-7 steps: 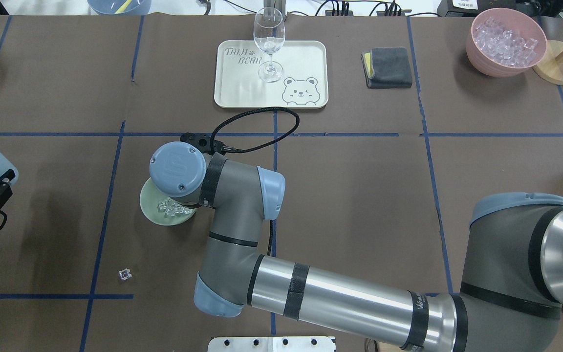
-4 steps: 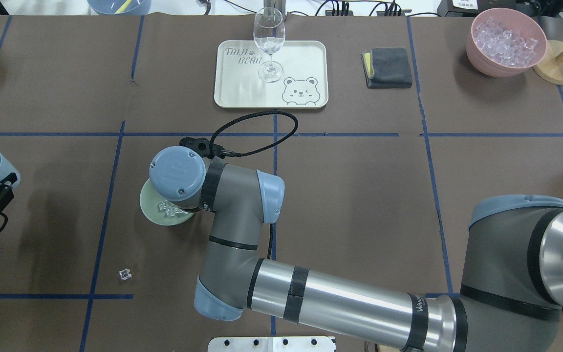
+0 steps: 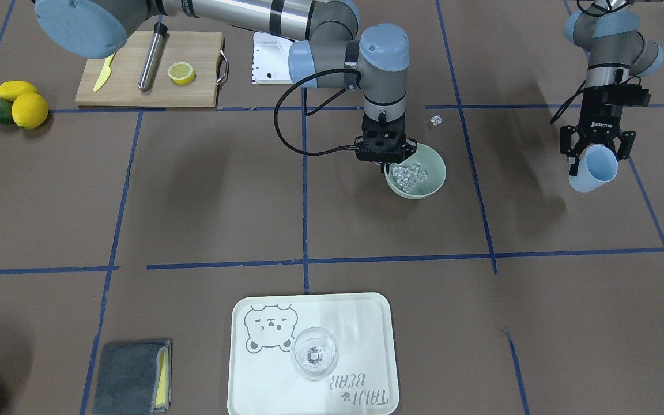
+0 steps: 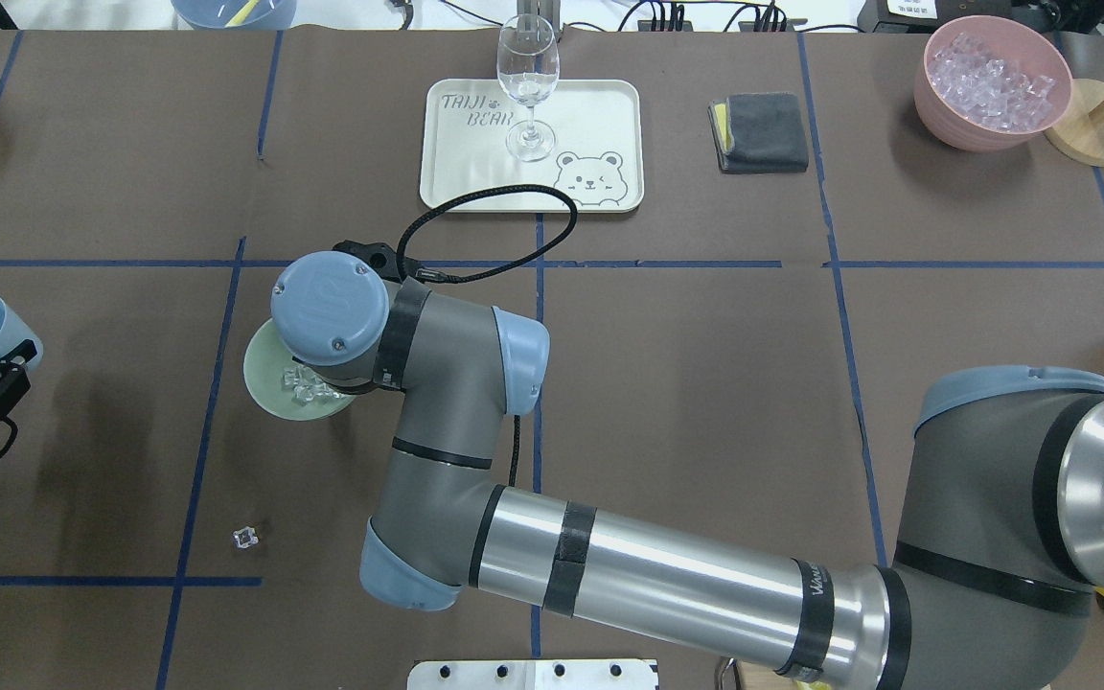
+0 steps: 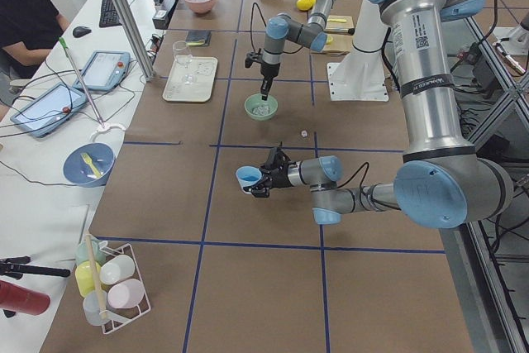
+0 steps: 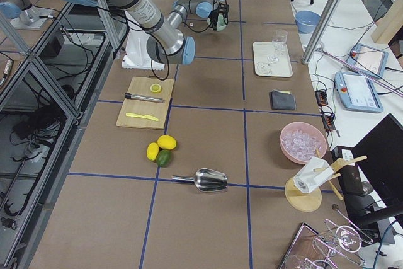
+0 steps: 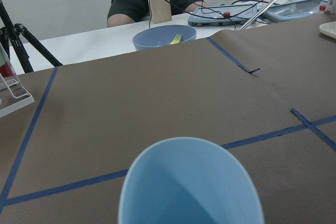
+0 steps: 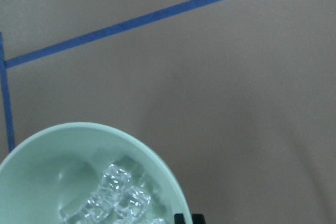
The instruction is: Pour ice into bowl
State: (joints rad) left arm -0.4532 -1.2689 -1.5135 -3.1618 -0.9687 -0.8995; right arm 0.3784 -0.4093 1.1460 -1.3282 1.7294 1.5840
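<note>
The pale mint-green bowl (image 4: pixel 260 381) sits left of the table's middle with ice (image 4: pixel 304 384) piled inside. From the front, the bowl (image 3: pixel 426 189) and its ice (image 3: pixel 409 174) show plainly. My right gripper (image 3: pixel 388 166) is shut on the bowl's rim on its right side. The right wrist view looks down on the bowl (image 8: pixel 47 171), the ice (image 8: pixel 118 195) and two fingertips (image 8: pixel 181 218) at the rim. One loose cube (image 4: pixel 244 538) lies on the table. My left gripper (image 3: pixel 595 151) is shut on a light blue cup (image 3: pixel 594 168), empty in the left wrist view, held off to the left.
A bear-print tray (image 4: pixel 600 115) with a stemmed glass (image 4: pixel 527 86) stands at the far middle, beside a grey cloth (image 4: pixel 759 131). A pink container of ice (image 4: pixel 991 81) is far right. A cutting board (image 3: pixel 150 69) and fruit (image 3: pixel 15 104) lie near the robot's base.
My right arm has shifted left and slightly away from the robot, and the bowl with its ice has slid along with it. The left gripper and cup have barely moved.
</note>
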